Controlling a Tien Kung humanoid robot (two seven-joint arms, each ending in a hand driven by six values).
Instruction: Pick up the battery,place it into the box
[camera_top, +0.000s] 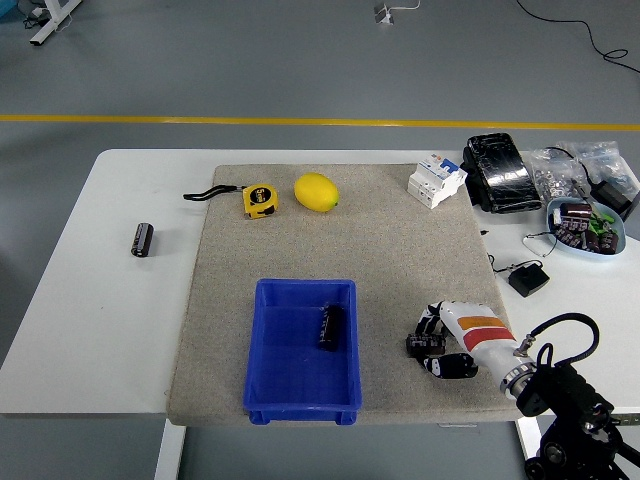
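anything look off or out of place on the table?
One thing: a second battery lies alone on the bare white table, left of the mat, while another battery already sits in the blue box. Nothing looks spilled or damaged. The right hand rests on the mat, holding a third battery.

3 batteries: 1 in the fingers, 1 in the blue box (300, 398) left of the fingers (428, 340), 1 (143, 240) far left on bare table. 1 box, 1 lemon (316, 192), 1 tape measure (260, 199), 1 hand (452, 340).
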